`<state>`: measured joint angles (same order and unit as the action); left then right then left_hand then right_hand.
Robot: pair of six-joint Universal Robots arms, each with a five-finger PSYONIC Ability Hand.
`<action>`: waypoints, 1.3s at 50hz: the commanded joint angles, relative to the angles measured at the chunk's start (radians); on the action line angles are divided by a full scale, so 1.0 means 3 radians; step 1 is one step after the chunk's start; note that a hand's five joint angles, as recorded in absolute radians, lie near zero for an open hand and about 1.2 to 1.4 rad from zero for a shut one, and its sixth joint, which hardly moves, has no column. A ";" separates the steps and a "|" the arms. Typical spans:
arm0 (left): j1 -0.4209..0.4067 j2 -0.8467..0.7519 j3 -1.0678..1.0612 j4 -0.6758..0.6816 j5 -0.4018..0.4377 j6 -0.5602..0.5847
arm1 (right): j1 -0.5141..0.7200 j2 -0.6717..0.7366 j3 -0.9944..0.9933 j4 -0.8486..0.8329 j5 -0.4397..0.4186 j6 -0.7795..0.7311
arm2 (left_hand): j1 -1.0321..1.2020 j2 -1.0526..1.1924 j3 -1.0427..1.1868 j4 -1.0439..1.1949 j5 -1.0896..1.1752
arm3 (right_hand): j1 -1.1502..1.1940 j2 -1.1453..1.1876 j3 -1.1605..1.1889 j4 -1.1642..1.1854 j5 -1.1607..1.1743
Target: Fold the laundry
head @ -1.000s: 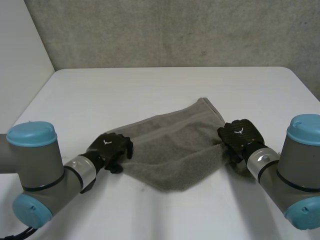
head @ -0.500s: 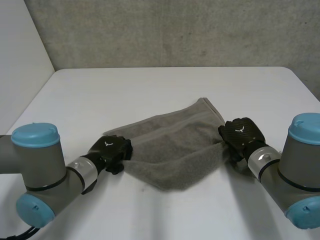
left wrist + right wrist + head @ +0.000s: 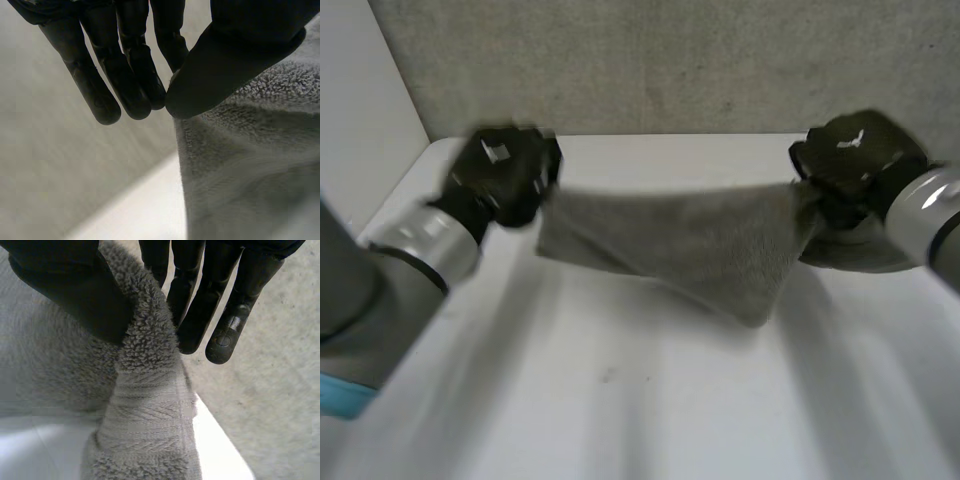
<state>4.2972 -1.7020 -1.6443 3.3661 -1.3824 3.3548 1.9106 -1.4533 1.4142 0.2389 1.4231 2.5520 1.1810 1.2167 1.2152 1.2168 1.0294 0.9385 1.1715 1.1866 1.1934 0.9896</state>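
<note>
Lifting is the change I see: 1 second ago the towel (image 3: 690,240) lay slumped on the table (image 3: 620,400) with both hands low at its ends. Now my left hand (image 3: 505,175) and right hand (image 3: 855,160) are up in the air, and the towel hangs stretched between them, apparently clear of the table. The left hand holds 1 top corner, its thumb pressing the cloth against the fingers (image 3: 132,85). The right hand holds the other end, thumb and fingers clamped on a bunched edge, with more cloth gathered below that hand. The top edge runs fairly taut, and the cloth below sags to 1 low point nearer the right. I judge this is the spreading-out step, with no fold made yet. Next the towel needs laying flat.
</note>
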 commanded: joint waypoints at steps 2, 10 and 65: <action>0.0013 0.0632 0.0404 -0.0938 -0.0096 0.0225 | -0.0003 -0.0095 -0.0767 0.1090 0.0052 -0.1108 | 0.0717 0.0599 0.0603 0.0598 0.0641 | 0.1526 0.0749 0.0699 0.0676 0.0774; -0.0099 0.0417 0.0470 -0.1618 -0.0127 0.0767 | 0.0018 0.0017 -0.0475 0.1085 0.0047 -0.1287 | 0.0717 0.0599 0.0603 0.0598 0.0641 | 0.1526 0.0749 0.0699 0.0676 0.0774; -0.0416 -0.0427 -0.0644 0.0218 -0.0848 0.0107 | 0.0233 0.1050 0.0583 -0.1134 -0.0035 0.0026 | 0.0717 0.0599 0.0603 0.0598 0.0641 | -0.1387 -0.2164 -0.2214 -0.2237 -0.2139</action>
<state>4.1527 -1.8312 -1.7621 3.4286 -1.6684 3.3882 1.9895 -1.1535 1.5070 -0.0740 1.4129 2.4834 1.1949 1.2175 1.2160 1.2176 1.0384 0.4533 0.5066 0.4987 0.4963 0.3186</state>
